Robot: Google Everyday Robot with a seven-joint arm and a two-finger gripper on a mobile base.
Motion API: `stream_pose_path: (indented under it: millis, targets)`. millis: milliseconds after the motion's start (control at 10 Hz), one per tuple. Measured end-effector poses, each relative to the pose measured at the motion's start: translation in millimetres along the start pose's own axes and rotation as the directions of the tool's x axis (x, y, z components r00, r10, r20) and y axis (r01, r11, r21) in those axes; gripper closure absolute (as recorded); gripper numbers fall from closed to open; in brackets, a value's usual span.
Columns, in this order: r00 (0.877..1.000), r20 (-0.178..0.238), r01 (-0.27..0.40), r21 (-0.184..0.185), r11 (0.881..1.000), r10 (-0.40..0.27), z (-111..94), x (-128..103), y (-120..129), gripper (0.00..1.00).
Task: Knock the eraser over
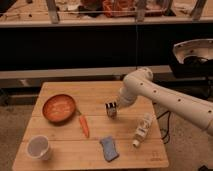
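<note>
The eraser (111, 109) is a small dark block with pale marks, held in my gripper above the middle of the wooden table (60, 160). My gripper (118, 102) comes in from the right at the end of the white arm (165, 100) and holds the eraser's upper right side. The eraser is to the right of the carrot (83, 125).
An orange bowl (59, 107) sits at the left. A white cup (40, 147) stands at the front left. A blue-grey pad (109, 148) lies at the front middle. A white bottle (142, 130) lies on its side at the right.
</note>
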Motion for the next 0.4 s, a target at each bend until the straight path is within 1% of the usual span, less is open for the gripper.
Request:
stream_pose_path:
  millis: [200, 400]
  targets:
    - [1.000, 0.014, 0.014, 0.000, 1.000, -0.014, 0.8, -10.1, -6.1, 0.96]
    - [1.000, 0.021, 0.021, 0.000, 1.000, -0.021, 1.2, -13.7, -8.5, 0.96]
